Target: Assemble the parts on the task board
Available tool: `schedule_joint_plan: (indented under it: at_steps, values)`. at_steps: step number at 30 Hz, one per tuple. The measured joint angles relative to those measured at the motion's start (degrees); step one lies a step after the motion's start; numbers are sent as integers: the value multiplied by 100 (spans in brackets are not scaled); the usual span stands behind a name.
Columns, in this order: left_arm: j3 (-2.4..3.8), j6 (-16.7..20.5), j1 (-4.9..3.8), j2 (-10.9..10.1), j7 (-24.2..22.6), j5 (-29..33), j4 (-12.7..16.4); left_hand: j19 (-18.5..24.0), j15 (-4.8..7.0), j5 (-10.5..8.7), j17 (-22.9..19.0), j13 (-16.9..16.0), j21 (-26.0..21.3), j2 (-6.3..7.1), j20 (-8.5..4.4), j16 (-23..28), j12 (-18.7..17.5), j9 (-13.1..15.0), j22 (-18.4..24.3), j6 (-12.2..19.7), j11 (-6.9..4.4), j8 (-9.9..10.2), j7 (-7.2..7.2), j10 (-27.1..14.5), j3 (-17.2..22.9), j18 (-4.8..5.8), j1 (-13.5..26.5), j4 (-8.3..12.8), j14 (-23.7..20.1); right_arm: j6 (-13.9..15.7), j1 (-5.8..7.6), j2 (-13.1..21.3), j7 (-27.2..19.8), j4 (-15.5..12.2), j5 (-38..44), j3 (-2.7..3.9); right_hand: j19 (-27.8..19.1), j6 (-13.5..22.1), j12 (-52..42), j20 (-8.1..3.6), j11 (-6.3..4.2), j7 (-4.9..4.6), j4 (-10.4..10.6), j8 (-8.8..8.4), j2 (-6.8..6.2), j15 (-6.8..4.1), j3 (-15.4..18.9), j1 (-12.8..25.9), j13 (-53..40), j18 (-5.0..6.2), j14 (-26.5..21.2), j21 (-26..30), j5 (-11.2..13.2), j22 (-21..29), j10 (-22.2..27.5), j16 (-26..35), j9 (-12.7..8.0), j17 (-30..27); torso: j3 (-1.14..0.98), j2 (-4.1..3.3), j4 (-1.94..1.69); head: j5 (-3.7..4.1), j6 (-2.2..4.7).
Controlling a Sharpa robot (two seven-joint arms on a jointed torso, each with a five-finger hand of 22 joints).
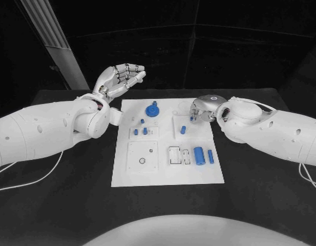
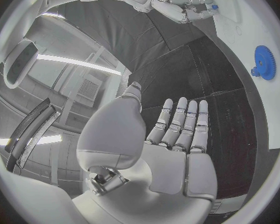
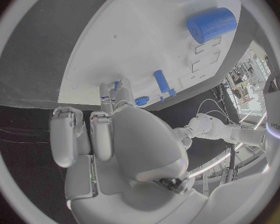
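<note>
The left hand (image 1: 119, 78) was raised off the black table (image 1: 54, 174) beyond the far left corner of the task board (image 1: 165, 177), its fingers (image 2: 184, 124) extended, spread and holding nothing; behind it a pale ribbed column (image 1: 54, 41) stood in the dark room. The white board lay at the table's centre, carrying a blue gear (image 1: 152, 109) at its far edge, small blue pegs (image 1: 140, 131) mid-left and a blue cylinder (image 1: 199, 154) with a slimmer blue rod (image 1: 211, 157) at near right; the right hand (image 1: 204, 108) was at the board's far right corner, fingertips (image 3: 115, 92) down on the surface beside a small blue part (image 3: 141, 100); whether it gripped anything could not be determined.
</note>
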State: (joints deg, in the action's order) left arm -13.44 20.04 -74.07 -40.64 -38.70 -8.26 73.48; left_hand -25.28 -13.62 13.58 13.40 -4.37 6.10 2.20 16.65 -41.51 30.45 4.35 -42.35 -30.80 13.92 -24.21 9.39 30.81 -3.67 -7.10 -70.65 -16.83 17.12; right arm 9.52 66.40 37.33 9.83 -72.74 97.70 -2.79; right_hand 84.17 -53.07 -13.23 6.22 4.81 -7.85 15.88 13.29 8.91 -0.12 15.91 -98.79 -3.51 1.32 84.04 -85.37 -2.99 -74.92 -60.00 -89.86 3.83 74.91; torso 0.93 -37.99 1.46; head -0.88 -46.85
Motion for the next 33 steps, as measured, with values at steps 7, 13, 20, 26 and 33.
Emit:
schedule_joint_plan:
  at_steps: [7,13,20,26,33]
  values:
    - [0,-4,0,7,0,1,-12,1,0,0,-10,3,0,-27,1,0,0,0,8,0,-21,0,0,-20,0,0,-27,0,0,-4,3,-26,1,27,4,2,0,-18,44,0,-4,-18,13,-36,5,0,13,-5,-4,0,0,22,0,0,-45,0,0,0,1,0,1,-11,-14]
    - [0,-5,0,11,0,2,-31,-36,0,42,-26,9,0,-26,4,-39,43,-7,15,0,-21,0,0,-20,0,0,-27,0,0,-19,5,-49,1,38,8,3,0,-118,81,0,-43,8,29,-36,57,0,-4,-56,-5,0,0,22,0,0,-165,0,3,0,1,1,2,-14,-17]
    - [0,-6,0,12,0,2,-44,-36,0,43,-26,9,0,-26,4,-39,43,-6,15,0,-21,0,0,-20,0,0,-27,0,0,-45,8,-71,2,49,14,6,0,-241,113,0,-73,49,29,-36,54,1,-4,-112,0,0,0,22,0,1,-298,0,13,1,1,3,2,-9,-15]
    - [0,-7,0,17,0,3,-50,-36,0,42,-40,8,-22,-48,4,-39,43,-6,22,0,-20,-23,0,-20,0,0,-48,0,0,-79,12,-83,18,52,18,10,-22,-325,176,-21,-103,85,28,-36,99,1,-4,-157,2,0,0,22,0,1,-369,0,13,2,1,4,2,-8,-13]
    - [0,-8,0,17,0,3,-54,-36,0,43,-46,13,-22,-48,4,-61,43,-5,22,0,1,-23,0,-41,0,0,-48,0,0,-112,15,-87,61,45,22,16,0,-431,248,-42,-114,102,-13,-43,121,-41,-50,-258,11,0,1,46,0,1,-482,0,19,4,1,4,2,-10,-13]
